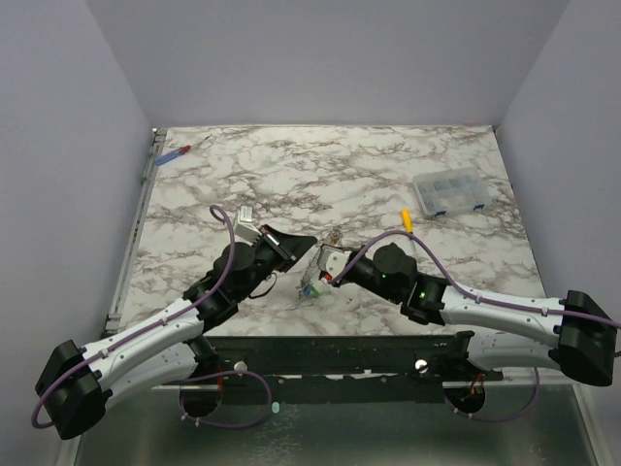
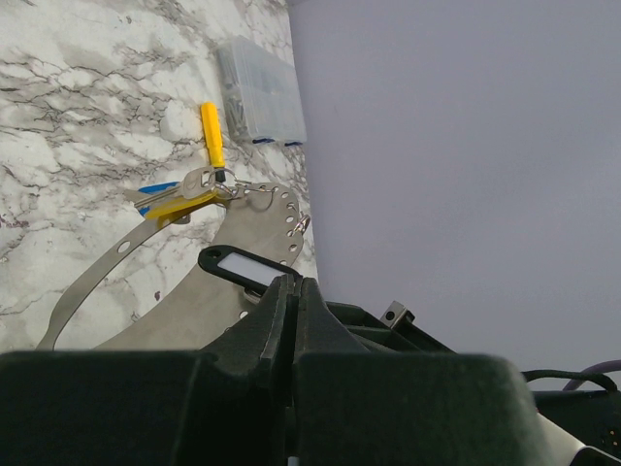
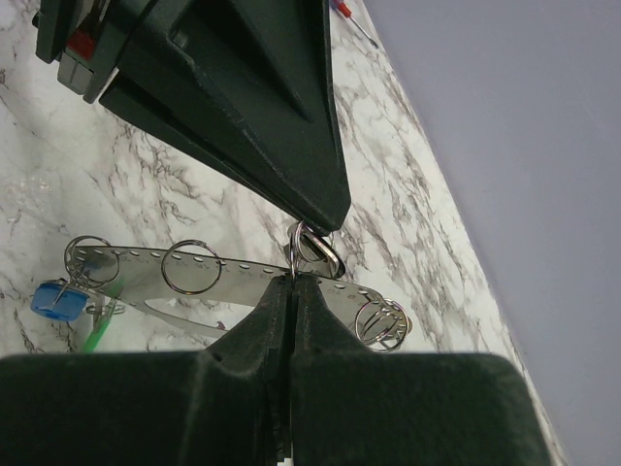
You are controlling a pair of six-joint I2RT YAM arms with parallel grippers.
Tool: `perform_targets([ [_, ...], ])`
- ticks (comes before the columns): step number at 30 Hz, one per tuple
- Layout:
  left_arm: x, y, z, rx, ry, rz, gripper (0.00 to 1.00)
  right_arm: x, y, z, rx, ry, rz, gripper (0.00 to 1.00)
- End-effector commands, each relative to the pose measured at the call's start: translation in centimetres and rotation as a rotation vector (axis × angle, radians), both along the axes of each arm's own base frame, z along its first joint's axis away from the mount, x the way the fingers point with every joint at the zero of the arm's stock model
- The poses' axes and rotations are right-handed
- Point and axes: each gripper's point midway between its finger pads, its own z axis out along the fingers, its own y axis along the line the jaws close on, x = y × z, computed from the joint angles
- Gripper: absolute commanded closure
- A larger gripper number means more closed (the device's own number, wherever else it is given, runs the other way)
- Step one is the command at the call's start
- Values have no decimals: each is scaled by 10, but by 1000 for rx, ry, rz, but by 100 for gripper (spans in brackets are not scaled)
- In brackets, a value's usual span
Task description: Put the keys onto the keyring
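The keyring point(image 3: 233, 277) shows as a wide curved silver band with rows of holes, hanging small split rings point(image 3: 189, 266); it also shows in the left wrist view point(image 2: 257, 228). Keys with yellow and blue caps point(image 2: 178, 202) hang at its far end. A blue cap point(image 3: 53, 301) and a green one point(image 3: 101, 330) show in the right wrist view, low by the table point(image 1: 312, 288). My left gripper point(image 2: 291, 282) is shut on a black key tag point(image 2: 238, 265). My right gripper point(image 3: 294, 280) is shut on a small split ring point(image 3: 312, 248), tip to tip with the left gripper point(image 1: 310, 240).
A yellow-handled screwdriver point(image 1: 408, 219) lies just right of the grippers. A clear compartment box point(image 1: 448, 191) stands at the right. A red-and-blue screwdriver point(image 1: 179, 152) lies at the far left corner. Grey walls close three sides of the marble table point(image 1: 320, 170).
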Motion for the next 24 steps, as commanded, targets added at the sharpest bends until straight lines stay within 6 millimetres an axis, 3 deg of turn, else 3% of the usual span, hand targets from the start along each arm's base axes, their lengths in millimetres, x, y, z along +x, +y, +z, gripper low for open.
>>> perform_targets([
  [1,-4,-5,4,-4,-26,-30,100,2,4,32,65,-41,-11,99],
  [24,-5,-1,-5,13,-20,-12,100,2,0,36,67,-40,-20,99],
])
